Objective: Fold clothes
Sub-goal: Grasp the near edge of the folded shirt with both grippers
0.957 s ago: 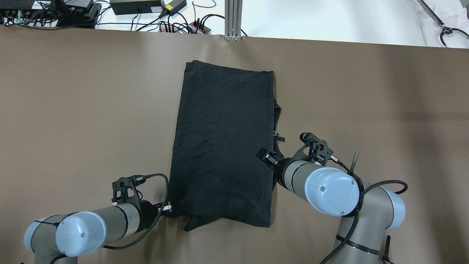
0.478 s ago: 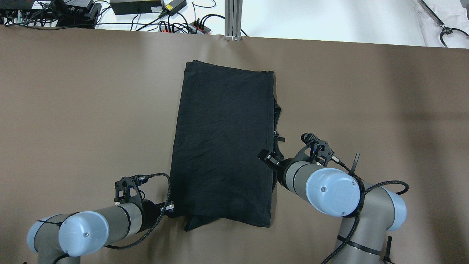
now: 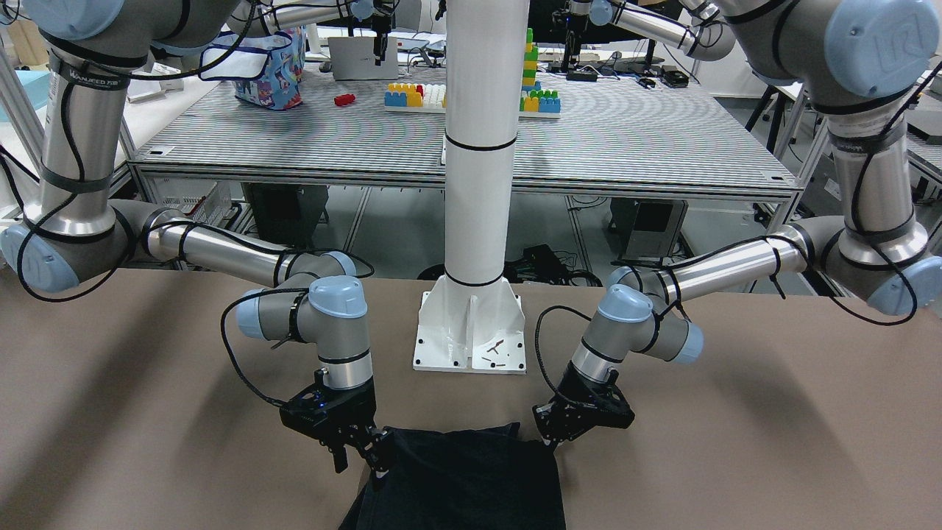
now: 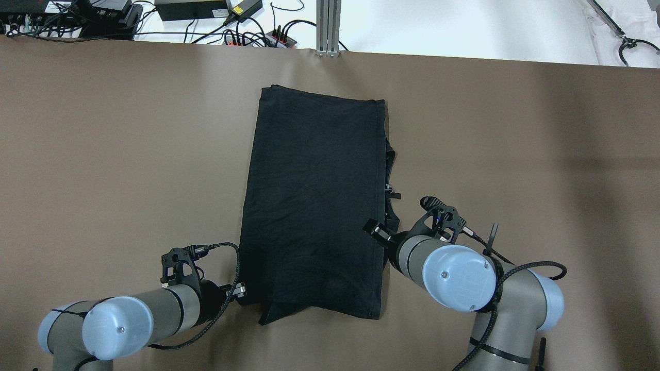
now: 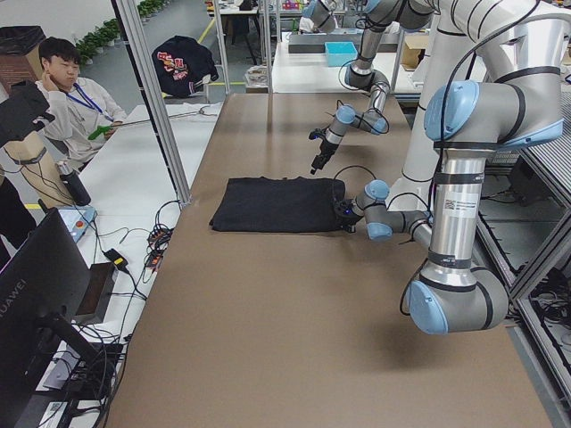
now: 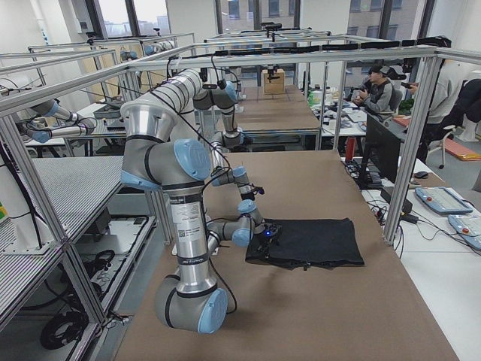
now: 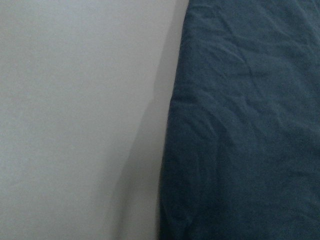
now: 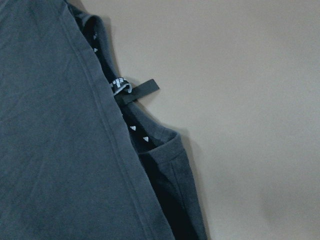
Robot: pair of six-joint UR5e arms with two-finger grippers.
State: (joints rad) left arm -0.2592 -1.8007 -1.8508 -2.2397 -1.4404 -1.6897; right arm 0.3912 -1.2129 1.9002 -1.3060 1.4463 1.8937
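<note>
Black clothes (image 4: 314,206) flat on table (image 4: 129,154) between both jaws, right jaws parted, empty, left jaws' opening cannot be told

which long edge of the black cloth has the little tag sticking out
The edge of the black cloth on the robot's right, by the right gripper: a small tag pokes out sideways there. The left edge shows no tag.
</note>
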